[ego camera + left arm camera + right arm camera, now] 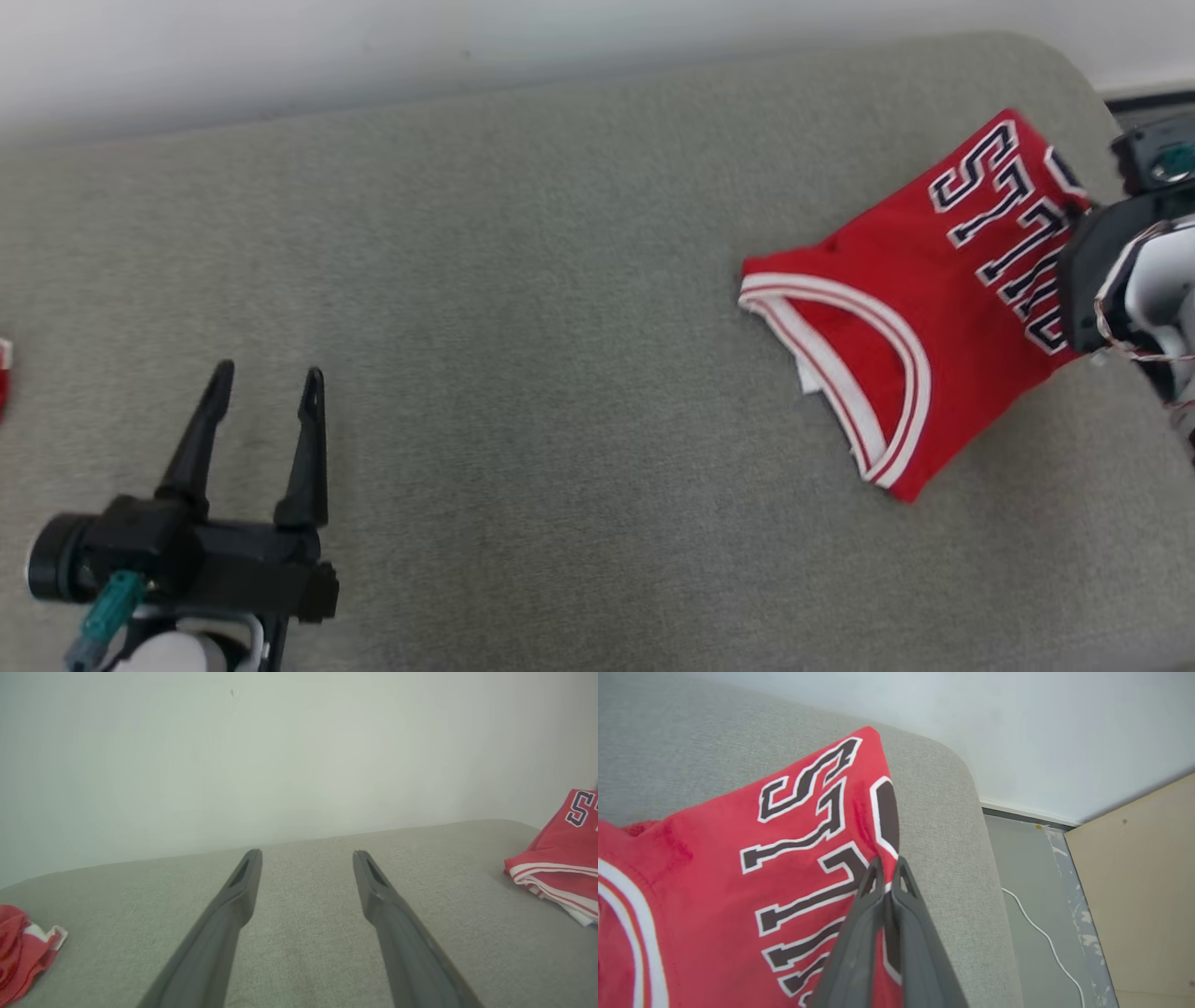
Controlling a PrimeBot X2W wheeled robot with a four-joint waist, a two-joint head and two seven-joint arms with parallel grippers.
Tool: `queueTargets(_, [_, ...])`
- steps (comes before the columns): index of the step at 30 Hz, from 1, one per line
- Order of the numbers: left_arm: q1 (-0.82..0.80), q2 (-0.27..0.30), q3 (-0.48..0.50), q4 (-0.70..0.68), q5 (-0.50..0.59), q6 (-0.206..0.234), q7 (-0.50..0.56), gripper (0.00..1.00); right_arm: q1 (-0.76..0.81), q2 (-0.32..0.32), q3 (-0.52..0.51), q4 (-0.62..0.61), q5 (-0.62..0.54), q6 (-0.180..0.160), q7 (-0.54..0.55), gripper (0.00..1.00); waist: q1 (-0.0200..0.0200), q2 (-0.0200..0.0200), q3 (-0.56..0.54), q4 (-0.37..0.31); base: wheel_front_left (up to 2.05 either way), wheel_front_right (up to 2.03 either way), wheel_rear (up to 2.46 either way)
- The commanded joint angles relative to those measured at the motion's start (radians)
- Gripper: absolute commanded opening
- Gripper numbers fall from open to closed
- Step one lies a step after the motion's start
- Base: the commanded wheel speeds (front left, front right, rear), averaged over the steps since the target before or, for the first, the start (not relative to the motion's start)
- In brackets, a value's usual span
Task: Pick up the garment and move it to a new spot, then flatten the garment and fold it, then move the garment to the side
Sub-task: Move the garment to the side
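The red jersey [896,345] lies folded at the frame's right on the gray cushion [523,280]. The right gripper [886,870] is clamped on its lettered edge. The left gripper [269,373], lower left, has its fingers spread apart.

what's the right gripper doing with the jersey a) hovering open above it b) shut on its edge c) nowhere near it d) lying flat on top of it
b: the fingers of the right gripper meet on the lettered edge of the jersey, with red cloth pinched between them.
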Motion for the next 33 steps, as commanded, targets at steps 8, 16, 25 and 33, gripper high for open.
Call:
queueTargets(8, [-0.092, 0.042, -0.013, -0.033, 0.008, -0.004, 0.000, 1.00, -0.077, -0.042, -0.090, 0.039, -0.080, -0.003, -0.119, 0.00, -0.0001, -0.0002, 0.163, -0.140, 0.00, 0.00, 0.00])
queueTargets(16, [-0.129, 0.059, -0.029, -0.034, 0.011, -0.004, 0.000, 1.00, -0.120, -0.058, -0.164, 0.049, -0.210, -0.003, -0.185, 0.00, -0.0001, -0.0002, 0.203, -0.169, 0.00, 0.00, 0.00])
queueTargets(25, [-0.149, 0.049, -0.047, -0.022, 0.006, -0.004, 0.000, 1.00, -0.094, -0.029, -0.287, 0.081, -0.330, -0.003, -0.197, 1.00, -0.0001, -0.0002, 0.201, -0.155, 0.00, 0.00, 0.00])
queueTargets(33, [-0.108, 0.009, -0.023, 0.017, -0.022, 0.003, 0.000, 1.00, -0.029, 0.014, -0.352, 0.061, -0.373, -0.003, -0.259, 1.00, -0.0001, -0.0002, 0.097, -0.084, 0.00, 0.00, 0.00])
